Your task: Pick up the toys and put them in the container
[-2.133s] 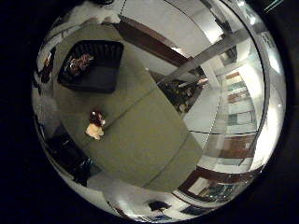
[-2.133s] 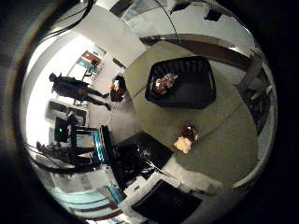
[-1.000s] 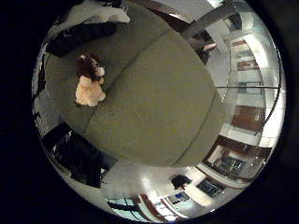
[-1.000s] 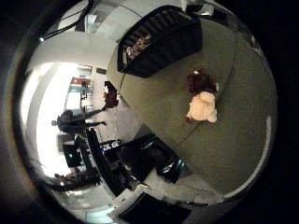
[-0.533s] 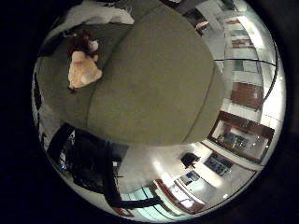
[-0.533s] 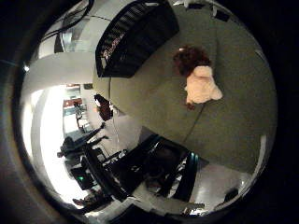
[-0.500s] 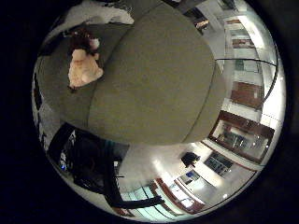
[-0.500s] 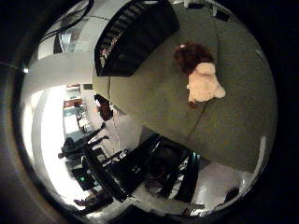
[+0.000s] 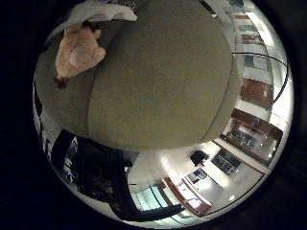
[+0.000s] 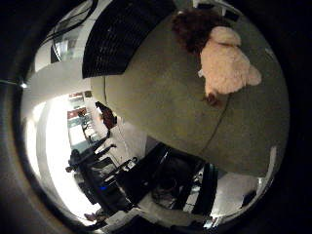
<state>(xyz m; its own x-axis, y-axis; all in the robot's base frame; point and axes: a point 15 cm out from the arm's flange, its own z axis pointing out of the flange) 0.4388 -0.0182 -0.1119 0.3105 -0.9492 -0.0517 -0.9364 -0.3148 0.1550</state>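
Observation:
A cream and brown plush toy [image 10: 222, 57] lies on the olive-green table [image 10: 166, 97], large and close under the palm in the right thumb side palm view. It also shows in the right little finger side palm view [image 9: 79, 50], near the table's edge. A black slatted container [image 10: 122, 37] stands on the table beside the toy. A white part of my hand [image 9: 104, 10] shows at the edge of the right little finger side palm view; its fingers are not visible.
The table's edge [image 10: 146, 141] drops to the floor, where dark equipment [image 10: 166, 180] stands. Shelving and windows [image 9: 251, 91] line the room beyond the table.
The view has closed in on the plush toy, which now looks much larger. The container now appears nearer the picture's edge. The toy itself has moved on the table.

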